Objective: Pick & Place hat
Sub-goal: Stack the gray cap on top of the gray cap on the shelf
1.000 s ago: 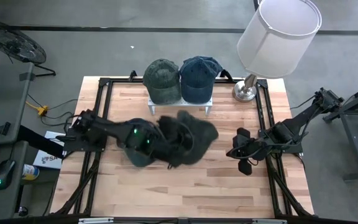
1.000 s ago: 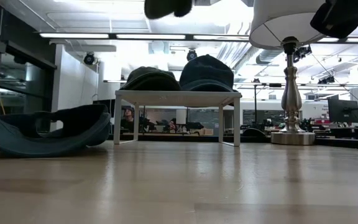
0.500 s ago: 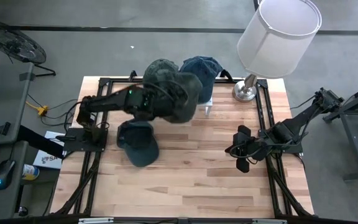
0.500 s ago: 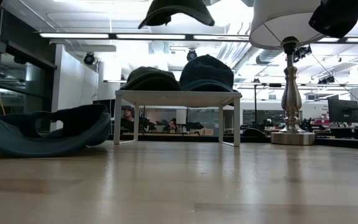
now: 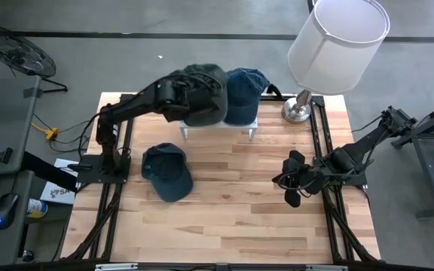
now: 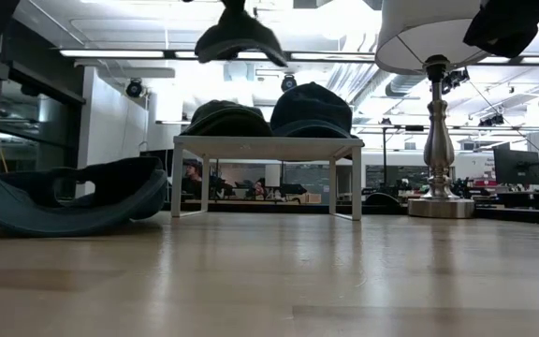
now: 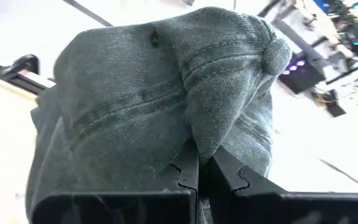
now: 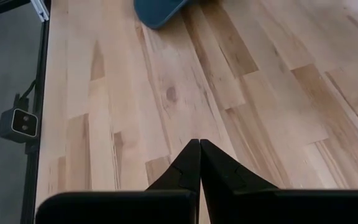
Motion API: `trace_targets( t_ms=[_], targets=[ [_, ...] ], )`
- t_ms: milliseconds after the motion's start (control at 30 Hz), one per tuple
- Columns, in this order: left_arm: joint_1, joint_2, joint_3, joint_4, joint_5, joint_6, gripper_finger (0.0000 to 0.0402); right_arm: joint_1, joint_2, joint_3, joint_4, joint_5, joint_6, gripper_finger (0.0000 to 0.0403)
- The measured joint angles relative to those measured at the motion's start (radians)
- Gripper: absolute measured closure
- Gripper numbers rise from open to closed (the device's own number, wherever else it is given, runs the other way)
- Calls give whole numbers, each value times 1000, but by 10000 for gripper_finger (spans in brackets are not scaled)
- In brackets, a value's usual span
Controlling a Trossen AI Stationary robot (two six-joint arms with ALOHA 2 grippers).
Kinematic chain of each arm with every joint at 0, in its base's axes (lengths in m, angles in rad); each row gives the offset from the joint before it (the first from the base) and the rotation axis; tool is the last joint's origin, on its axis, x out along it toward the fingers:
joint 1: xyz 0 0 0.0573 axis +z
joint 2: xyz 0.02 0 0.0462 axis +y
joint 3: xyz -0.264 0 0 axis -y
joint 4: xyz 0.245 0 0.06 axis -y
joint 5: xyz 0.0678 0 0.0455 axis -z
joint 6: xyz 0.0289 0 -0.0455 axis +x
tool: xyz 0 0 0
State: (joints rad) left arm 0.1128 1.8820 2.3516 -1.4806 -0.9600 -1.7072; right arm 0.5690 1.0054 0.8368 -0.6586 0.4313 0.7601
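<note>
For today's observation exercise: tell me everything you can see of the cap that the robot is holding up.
The green cap is faded, washed-looking cotton, with stitched panels and a button on top. The left pincer, shut, pinches a fold of its crown. It hangs in the air above the white stand, over another green cap there, touching nothing else.

Below my left gripper: the green hat I pinch hangs over the white rack, blocking the way down.
Beside it, toward my right arm: a navy cap sits on the rack, clear of my load.
Farther that way: the lamp, its shade high over the table corner.
Back toward my base: a blue cap lies on the table.
Ahead of my right gripper: bare wood, open passage.
</note>
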Motion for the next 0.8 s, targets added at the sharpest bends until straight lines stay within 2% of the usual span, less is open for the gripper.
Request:
trace_targets(
  t_ms=[500,800],
  targets=[
    [124,0,-2,-63,109,-17,398,0,0,0,0,16,25,403],
    [143,1,-86,0,164,9,398,0,0,0,0,25,29,403]
  ],
)
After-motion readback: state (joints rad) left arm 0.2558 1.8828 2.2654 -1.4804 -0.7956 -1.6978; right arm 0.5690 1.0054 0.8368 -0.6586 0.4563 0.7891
